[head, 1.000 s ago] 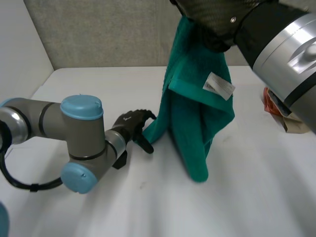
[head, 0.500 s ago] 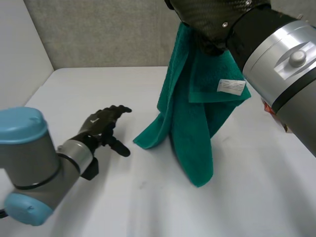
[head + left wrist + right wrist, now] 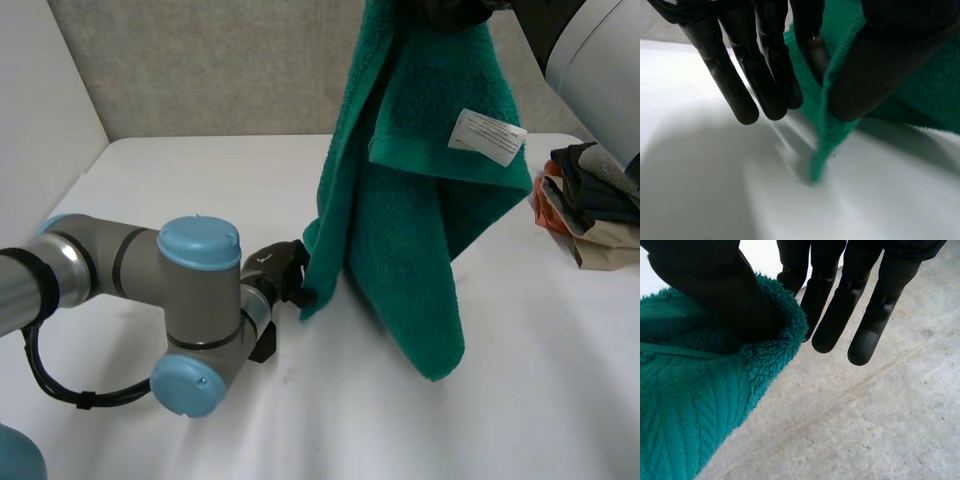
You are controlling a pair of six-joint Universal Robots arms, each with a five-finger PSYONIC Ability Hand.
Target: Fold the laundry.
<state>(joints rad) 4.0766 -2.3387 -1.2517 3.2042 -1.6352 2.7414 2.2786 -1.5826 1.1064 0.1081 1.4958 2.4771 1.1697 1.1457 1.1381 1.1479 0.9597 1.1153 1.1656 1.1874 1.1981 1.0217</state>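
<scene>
In the head view, a teal-green terry-cloth towel (image 3: 400,230) hangs full length from the right hand (image 3: 452,8), which is high above the white table (image 3: 520,400). A white rectangular care label (image 3: 487,136) is sewn at a hem below that hand. The towel's lowest fold hangs just clear of or just at the table; I cannot tell which. The left hand (image 3: 278,268), at the end of a grey arm with light-blue caps (image 3: 198,243), meets the towel's lower corner on the side away from the label. Its grip is hard to read from here. Well beyond the towel from the left hand lies a heap of dark, orange and tan clothes (image 3: 590,205).

The left wrist view makes that grip plain. The left hand (image 3: 880,65) has its thumb and one finger clamped on the towel's (image 3: 920,95) hemmed edge. The remaining fingers (image 3: 730,75) are straight and held together just beside the cloth, off it. Below the pinch, the towel's corner tip droops to the table (image 3: 700,190), touching it or nearly so.

In the right wrist view, the right hand (image 3: 710,285) presses its thumb into a rolled fold at the top of the towel (image 3: 690,405), pinching it against a finger behind. The other fingers (image 3: 840,315) extend straight past the cloth, free of it. A grey speckled surface (image 3: 880,430) lies beyond their tips.
</scene>
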